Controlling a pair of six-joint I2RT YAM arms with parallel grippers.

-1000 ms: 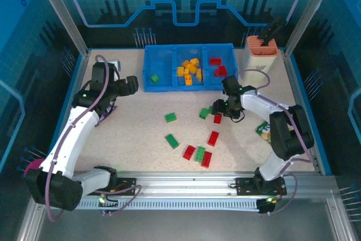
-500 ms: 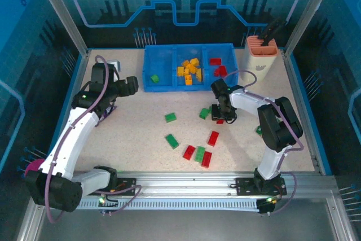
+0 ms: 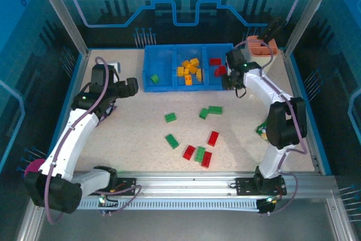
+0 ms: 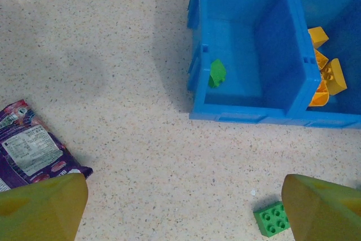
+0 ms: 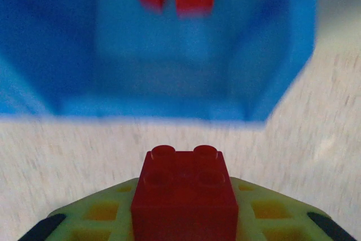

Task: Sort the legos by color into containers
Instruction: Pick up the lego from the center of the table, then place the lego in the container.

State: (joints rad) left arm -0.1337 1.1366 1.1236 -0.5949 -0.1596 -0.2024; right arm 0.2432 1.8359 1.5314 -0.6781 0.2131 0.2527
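The blue bin (image 3: 169,87) stands at the back with three compartments: one green brick (image 4: 217,73) in the left, yellow bricks (image 3: 189,70) in the middle, red bricks (image 3: 216,66) in the right. My right gripper (image 3: 228,80) hovers just in front of the right compartment (image 5: 169,66), shut on a red brick (image 5: 184,196). My left gripper (image 3: 131,86) is open over bare table left of the bin, with its fingers (image 4: 42,207) wide apart and a green brick (image 4: 272,219) by the right finger. Green bricks (image 3: 215,109) and red bricks (image 3: 213,138) lie scattered mid-table.
A purple packet (image 4: 31,148) lies on the table left of my left gripper. The peach holder (image 3: 261,49) stands at the back right, close behind the right arm. Another small packet (image 3: 263,130) lies near the right arm's elbow.
My right gripper lifted a red brick from the table's middle and carried it back to the bin's right compartment. The left arm has stayed still.
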